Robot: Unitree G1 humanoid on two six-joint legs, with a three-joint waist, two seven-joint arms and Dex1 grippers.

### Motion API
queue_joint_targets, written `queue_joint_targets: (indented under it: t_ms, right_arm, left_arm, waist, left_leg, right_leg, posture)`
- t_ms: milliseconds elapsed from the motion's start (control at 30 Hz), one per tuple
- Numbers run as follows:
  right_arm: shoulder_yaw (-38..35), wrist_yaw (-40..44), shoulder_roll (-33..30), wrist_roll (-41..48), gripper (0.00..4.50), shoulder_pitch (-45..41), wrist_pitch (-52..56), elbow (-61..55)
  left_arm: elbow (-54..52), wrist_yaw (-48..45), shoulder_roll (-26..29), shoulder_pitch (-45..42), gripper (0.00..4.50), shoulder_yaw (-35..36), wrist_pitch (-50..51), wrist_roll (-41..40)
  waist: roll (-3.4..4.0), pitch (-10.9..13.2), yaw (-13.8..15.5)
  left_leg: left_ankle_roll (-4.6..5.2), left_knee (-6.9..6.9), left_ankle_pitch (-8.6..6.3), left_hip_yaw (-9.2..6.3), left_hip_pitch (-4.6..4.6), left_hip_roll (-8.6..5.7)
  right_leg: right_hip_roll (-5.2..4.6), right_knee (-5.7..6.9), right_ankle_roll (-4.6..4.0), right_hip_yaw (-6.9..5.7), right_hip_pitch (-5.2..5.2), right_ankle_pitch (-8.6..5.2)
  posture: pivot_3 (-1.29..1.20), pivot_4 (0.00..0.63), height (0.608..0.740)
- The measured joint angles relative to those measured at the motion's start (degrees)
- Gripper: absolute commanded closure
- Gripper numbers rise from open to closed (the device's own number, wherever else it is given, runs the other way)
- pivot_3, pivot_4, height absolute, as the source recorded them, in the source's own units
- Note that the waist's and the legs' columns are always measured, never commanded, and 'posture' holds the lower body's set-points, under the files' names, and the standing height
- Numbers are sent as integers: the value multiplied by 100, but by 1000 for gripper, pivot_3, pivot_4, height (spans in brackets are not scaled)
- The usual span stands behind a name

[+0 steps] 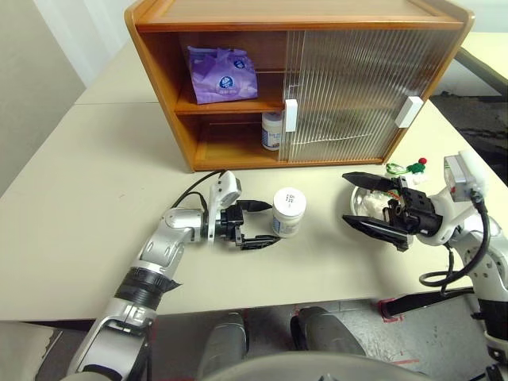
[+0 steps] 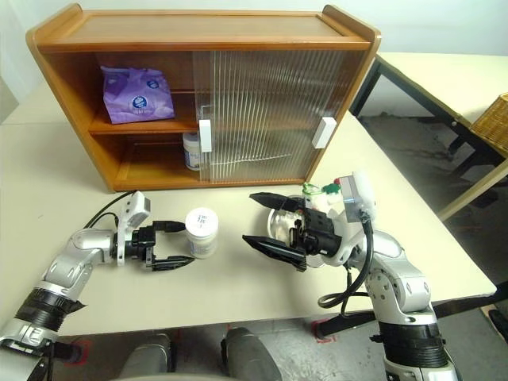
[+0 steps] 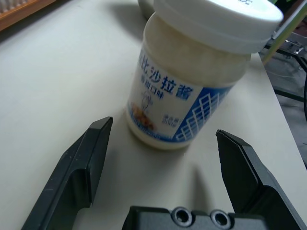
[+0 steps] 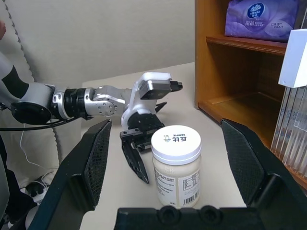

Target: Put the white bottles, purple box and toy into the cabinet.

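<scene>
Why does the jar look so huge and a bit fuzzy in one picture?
In the left wrist view the white jar sits right in front of the camera, so it looms large and its lid looks soft. In the left eye view the same jar looks small and crisp, with a faint shadow on the table.

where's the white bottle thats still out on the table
In the left eye view the white bottle stands upright on the table, in front of the cabinet, just off the open left gripper, with the right gripper further right.
</scene>
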Motion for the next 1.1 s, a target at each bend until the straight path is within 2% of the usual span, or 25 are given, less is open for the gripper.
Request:
queue_joint_targets:
  t_ms: [333,633,700,800,1100]
  right_arm:
    - [-1,-162,-5,1,0,43,-4,-82]
    - [-1,-200,-28,1,0,45,-3,-112]
    - [-1,-200,-29,1,0,46,-3,-112]
    - [-1,-200,-29,1,0,58,-3,-113]
    - [-1,-201,-65,1,0,64,-3,-119]
  left_arm:
    - [479,49,-389,-105,40,-139,-409,82]
    - [936,95,-649,-379,40,-248,-716,341]
    - [1012,93,-692,-443,459,-265,-742,423]
    - [1136,87,-702,-529,1322,-307,-818,511]
    - [1236,108,-722,-524,1368,-292,-973,517]
  waist:
    - [14,-9,-14]
    - [41,-26,-7]
    - [45,-28,-4]
    - [48,-30,-4]
    - [64,-40,-5]
  left_leg:
    - [5,4,3,5,0,-2]
    - [29,7,17,-9,3,-19]
    - [36,7,21,-10,3,-28]
    - [38,8,22,-8,3,-33]
    - [38,7,21,-7,2,-36]
  right_leg:
    - [16,0,66,7,13,-28]
    - [-27,-1,95,10,26,-29]
    - [-52,0,101,9,27,-31]
    - [-59,-1,103,9,28,-33]
    - [-58,0,108,8,28,-35]
  posture:
    - [-228,51,740]
    - [-233,53,740]
    - [-235,55,740]
    - [-235,54,740]
    - [-234,52,740]
